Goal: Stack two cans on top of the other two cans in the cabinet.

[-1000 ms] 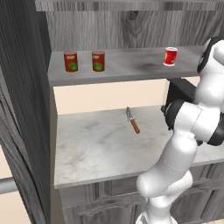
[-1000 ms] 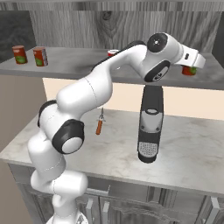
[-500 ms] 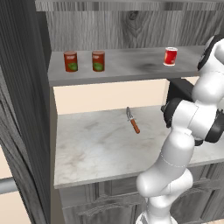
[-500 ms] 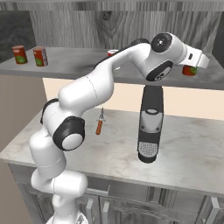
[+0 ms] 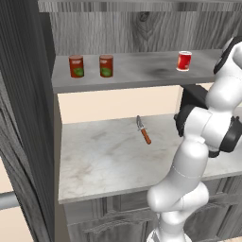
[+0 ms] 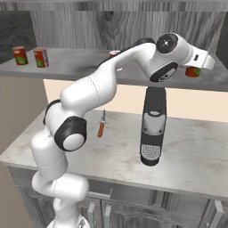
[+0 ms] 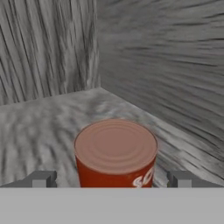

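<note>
While all the cans stand single on the cabinet (image 5: pixel 142 75) shelf, nothing is stacked yet, and the claw (image 7: pixel 111 180) is wide open around the far-right can (image 7: pixel 116 153).

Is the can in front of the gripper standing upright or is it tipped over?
Upright. In the hand view the can shows its flat round top facing up, base on the cabinet shelf, between the open gripper fingertips.
</note>
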